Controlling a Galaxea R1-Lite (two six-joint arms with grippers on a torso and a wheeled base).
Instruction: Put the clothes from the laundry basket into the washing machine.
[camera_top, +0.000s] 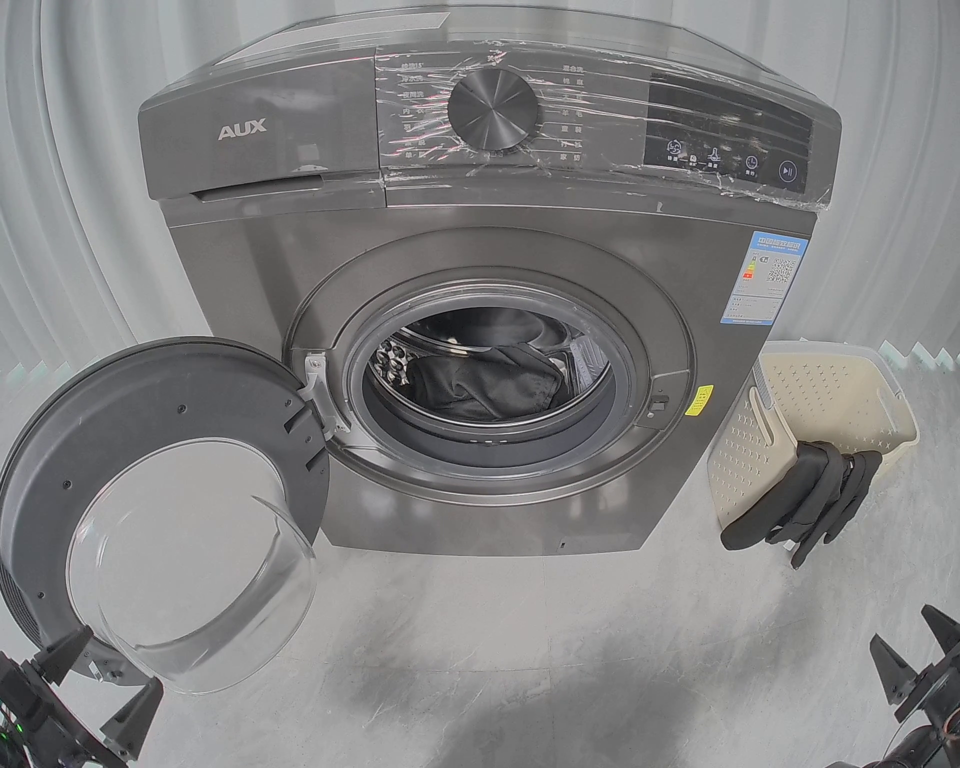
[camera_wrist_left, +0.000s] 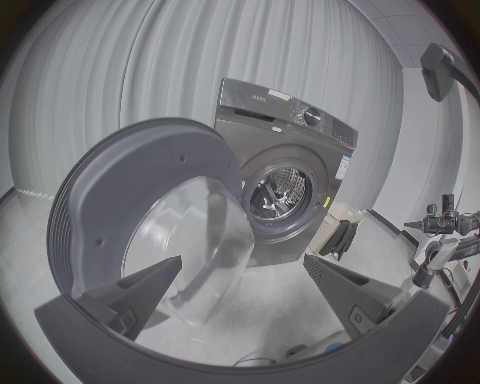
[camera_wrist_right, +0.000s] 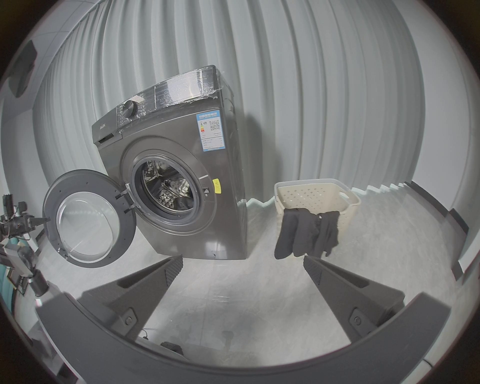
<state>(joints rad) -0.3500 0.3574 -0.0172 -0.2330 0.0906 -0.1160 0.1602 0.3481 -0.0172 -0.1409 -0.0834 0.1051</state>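
Observation:
The grey washing machine (camera_top: 480, 290) stands in front of me with its round door (camera_top: 165, 490) swung open to the left. Dark clothes (camera_top: 480, 385) lie inside the drum. A cream laundry basket (camera_top: 820, 415) sits on the floor right of the machine, with a black garment (camera_top: 810, 495) draped over its front rim. My left gripper (camera_top: 95, 680) is low at the left, open and empty, just below the door. My right gripper (camera_top: 925, 655) is low at the right, open and empty, well short of the basket. The basket (camera_wrist_right: 317, 197) and black garment (camera_wrist_right: 307, 232) lie ahead of the right gripper (camera_wrist_right: 242, 265).
The open door (camera_wrist_left: 150, 210) with its clear bowl stands close in front of the left gripper (camera_wrist_left: 242, 265). Grey floor (camera_top: 560, 640) stretches between me and the machine. A pleated white curtain (camera_top: 60, 200) hangs behind everything.

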